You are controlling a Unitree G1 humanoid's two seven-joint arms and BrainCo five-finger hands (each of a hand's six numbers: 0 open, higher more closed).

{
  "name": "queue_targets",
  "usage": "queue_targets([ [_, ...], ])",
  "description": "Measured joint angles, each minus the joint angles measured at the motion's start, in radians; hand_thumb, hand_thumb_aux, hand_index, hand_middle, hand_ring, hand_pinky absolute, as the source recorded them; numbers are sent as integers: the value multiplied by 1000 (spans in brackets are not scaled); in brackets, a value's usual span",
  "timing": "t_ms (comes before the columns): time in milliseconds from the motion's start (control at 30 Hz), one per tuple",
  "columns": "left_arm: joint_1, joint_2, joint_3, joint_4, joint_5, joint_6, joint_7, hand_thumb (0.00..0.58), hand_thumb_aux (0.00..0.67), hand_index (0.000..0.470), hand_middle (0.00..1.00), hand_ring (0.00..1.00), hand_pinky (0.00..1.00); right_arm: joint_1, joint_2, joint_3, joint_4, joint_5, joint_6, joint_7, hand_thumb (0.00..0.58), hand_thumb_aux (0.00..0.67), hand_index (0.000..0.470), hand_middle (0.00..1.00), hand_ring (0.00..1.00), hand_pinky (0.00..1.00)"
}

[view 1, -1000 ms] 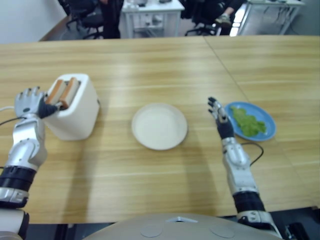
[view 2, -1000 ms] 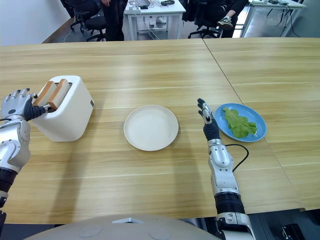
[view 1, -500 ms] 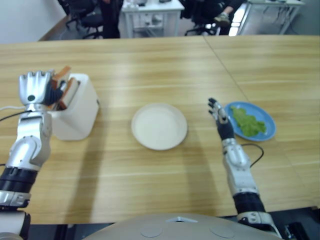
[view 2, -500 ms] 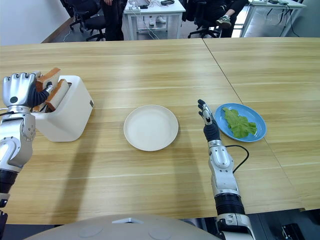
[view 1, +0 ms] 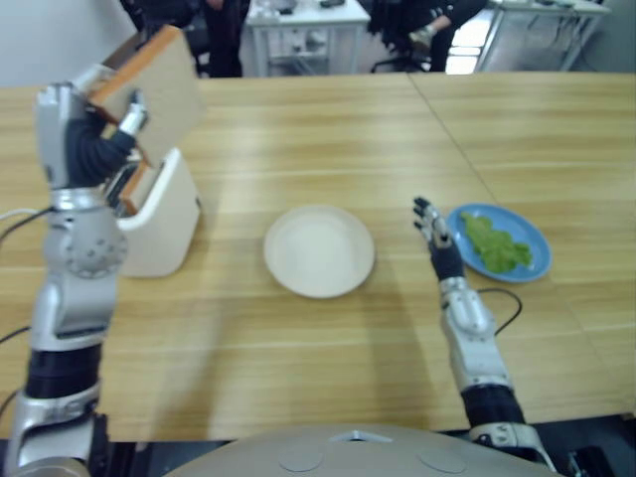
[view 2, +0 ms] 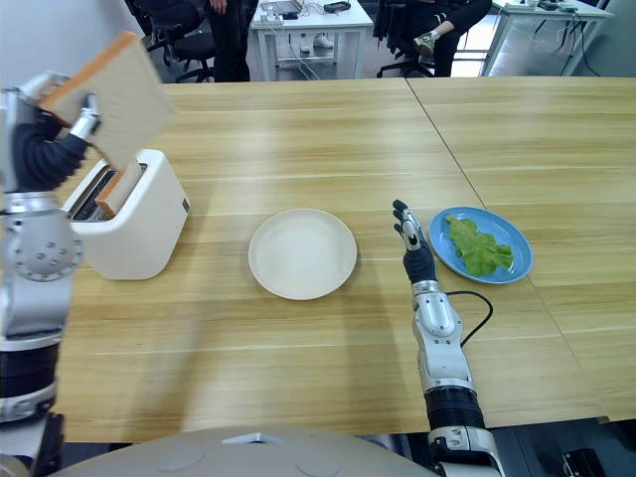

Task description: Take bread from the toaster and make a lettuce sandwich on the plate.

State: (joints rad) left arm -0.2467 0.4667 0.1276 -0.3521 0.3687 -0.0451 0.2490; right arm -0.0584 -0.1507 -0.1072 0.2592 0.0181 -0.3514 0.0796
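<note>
Holding: the left hand [view 2: 42, 151] has its fingers closed on a slice [view 2: 119, 94] of bread, raised above the toaster [view 2: 139, 234] and clear of its slots.
Slice from fingers: the grip is at the slice's lower left edge, and the rest of the slice stands up and to the right of the hand.
Slice axis: tilted, with the crust edge climbing from lower left to upper right and the broad face turned toward the camera and the table [view 2: 298, 139].
Toaster: white, at the table's left, directly under the raised hand; a second slice [view 2: 117, 189] sits in its slot.
Key relation: the plate [view 2: 302, 253] lies to the right of the held slice and well below it, apart from the toaster. The free end of the slice already leans that way, so the carry looks like a move rightward and down, with the face laid flat.
Right hand: the right hand [view 2: 412, 248] stands upright with fingers straight and holding nothing, between the plate and the blue plate [view 2: 519, 260].
Nearer hand: the right hand is just beside the lettuce [view 2: 477, 248], well placed for that step; the left has the bread.
</note>
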Motion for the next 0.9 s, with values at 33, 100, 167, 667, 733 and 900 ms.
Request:
queue_targets([
  [33,-3,-37,-48,16,-31,-6,-36,580,670,460,1000,1000,1000,-2,2,1,0,0,1,0,0,0,0,0,0,0],
  [100,-11,-109,-120,73,-93,-12,-112,580,670,460,1000,1000,1000,-3,3,2,1,0,5,1,0,0,0,0,0,0],
  [167,-11,-169,-175,133,-142,-7,-169,580,670,460,1000,1000,1000,-8,3,4,1,0,7,2,0,0,0,0,0,0],
  [667,-200,-358,-404,1094,-118,-187,-340,580,670,460,1000,1000,1000,-19,-12,-6,-5,1,15,6,0,0,0,0,0,0],
  [733,-203,-357,-425,1122,-92,-204,-347,580,670,460,1000,1000,1000,-19,-12,-5,-5,1,16,6,0,0,0,0,0,0],
  [900,-197,-294,-460,1079,7,-195,-296,0,0,0,0,0,0,-20,-14,-5,-7,1,16,9,0,0,0,0,0,0],
])
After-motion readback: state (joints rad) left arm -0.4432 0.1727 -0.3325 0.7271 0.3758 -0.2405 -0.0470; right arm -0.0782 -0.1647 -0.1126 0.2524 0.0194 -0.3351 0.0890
